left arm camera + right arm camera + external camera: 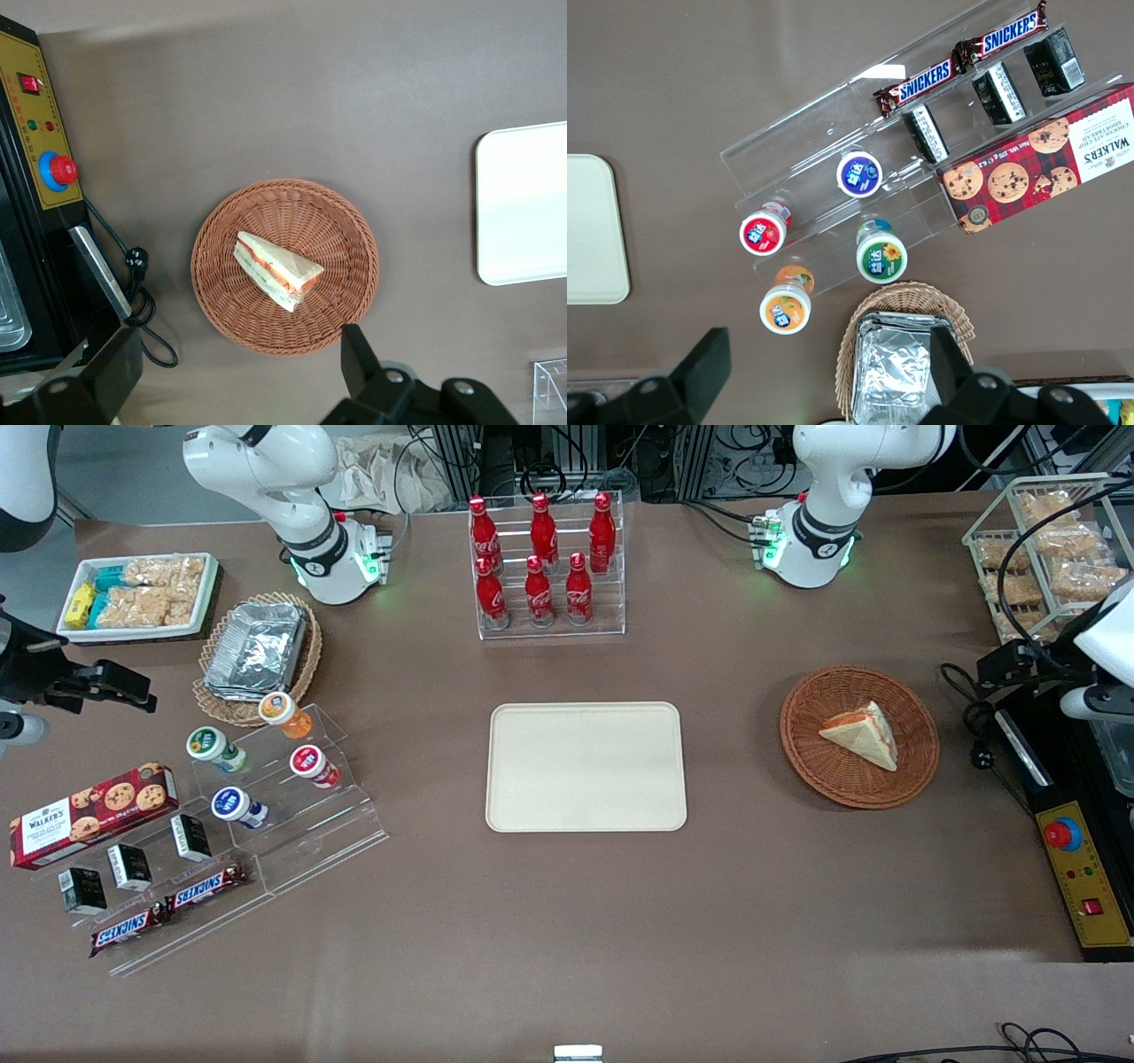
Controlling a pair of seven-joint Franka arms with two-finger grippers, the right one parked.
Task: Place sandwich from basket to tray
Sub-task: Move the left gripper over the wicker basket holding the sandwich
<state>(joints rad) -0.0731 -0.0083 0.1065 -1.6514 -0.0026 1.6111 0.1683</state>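
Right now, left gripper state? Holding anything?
Left gripper: open, empty, up above the basket; the sandwich lies in the basket, untouched.

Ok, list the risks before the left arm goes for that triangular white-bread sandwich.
1. The open left gripper hangs above the round reddish-brown wicker basket. The triangular white-bread sandwich looks soft, so a hard pinch might squash it or push out its filling.
2. The shallow basket sits loose on the brown table; a finger catching the weave could drag it.
3. The carry to the flat cream rectangular tray crosses open table, so a weak hold could drop the sandwich.
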